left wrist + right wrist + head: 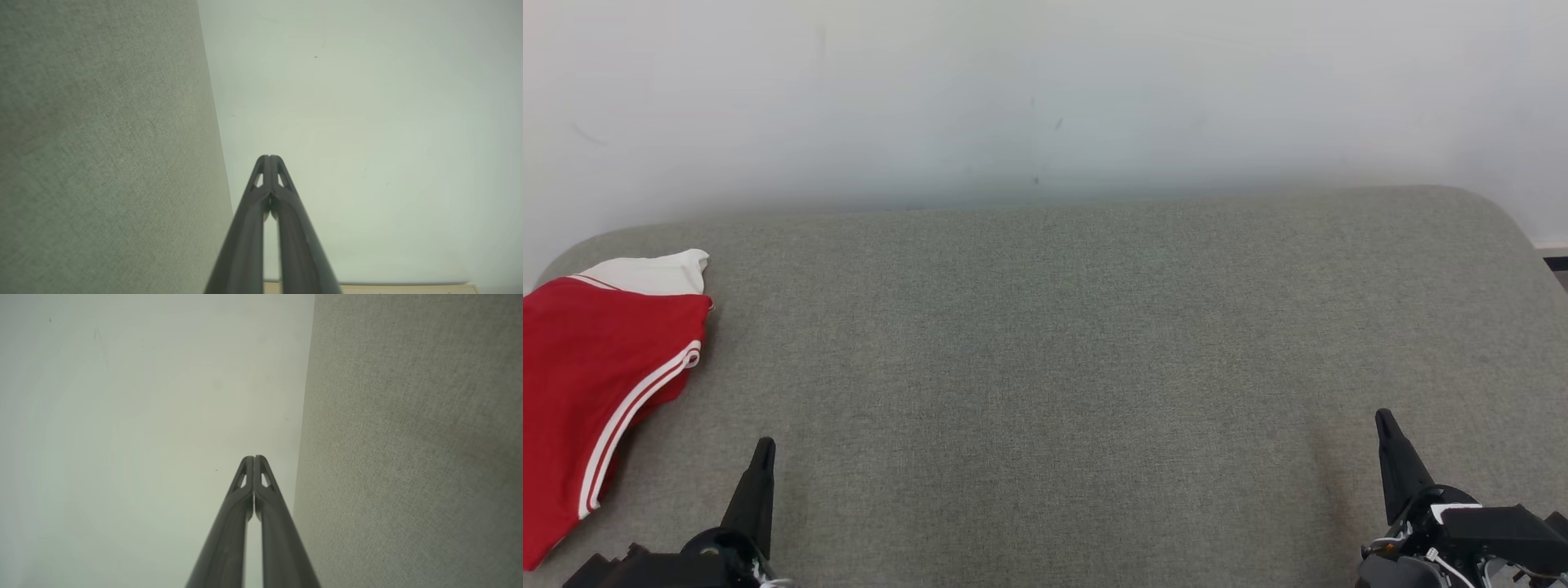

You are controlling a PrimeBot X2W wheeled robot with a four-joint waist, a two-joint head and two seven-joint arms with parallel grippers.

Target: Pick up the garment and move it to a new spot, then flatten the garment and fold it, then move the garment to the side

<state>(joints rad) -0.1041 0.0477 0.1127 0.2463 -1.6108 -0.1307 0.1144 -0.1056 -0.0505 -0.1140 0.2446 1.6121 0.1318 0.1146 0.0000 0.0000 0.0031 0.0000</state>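
1. Before you in the head view lies a broad desk (1045, 367) with a grey woven fabric top and rounded far corners. It reaches from the lower edge to a little above the middle of the view.
2. Behind the desk you face a plain, pale wall (1045, 98) with a few faint dark specks. It meets the far edge of the desk.
3. At your far left, on the left edge of the desk, lies the garment (596, 367). It is red with a double white stripe running along one hem and a white part at its far end. It lies fairly flat, and the edge of the view cuts off its left side.
4. At the lower right you see your right end effector (1384, 418), dark and pointing away from you above bare fabric, well apart from the garment. In the right wrist view its two fingers (229, 522) meet at the tips, pressed together on nothing.
5. At the lower left you see your left end effector (764, 447), also pointing away from you. It is near the garment, to its right, and not touching it. In the left wrist view its fingers (245, 228) are likewise closed tip to tip with nothing between them.
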